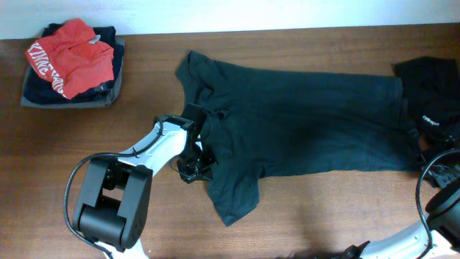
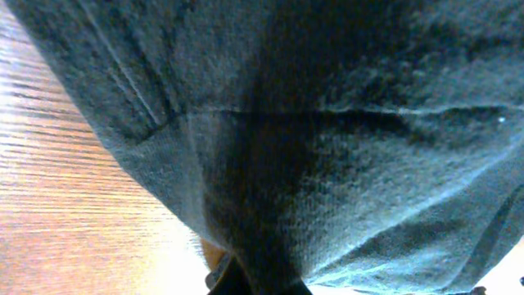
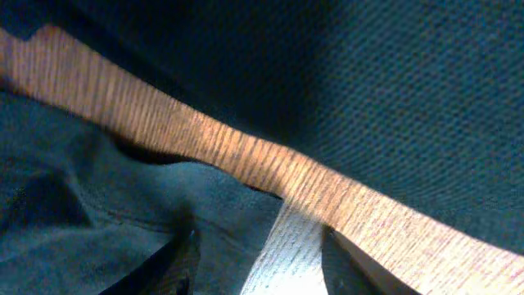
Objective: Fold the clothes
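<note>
Teal-grey T-shirt [image 2: 327, 164] clenched in the left pincer [image 1: 192, 167]
It lies spread across the middle of the tabletop [image 1: 323, 216]; the right pincer [image 3: 262, 266] stands released, fingers [image 3: 176, 262] astride the shirt's hem.

table [image 1: 323, 216]: brown wood, grain running lengthwise | far edge: pale strip [image 1: 215, 14] beyond the tabletop

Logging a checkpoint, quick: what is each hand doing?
Left hand: closed on the dark teal-grey soft T-shirt.
Right hand: open, holding nothing.
</note>
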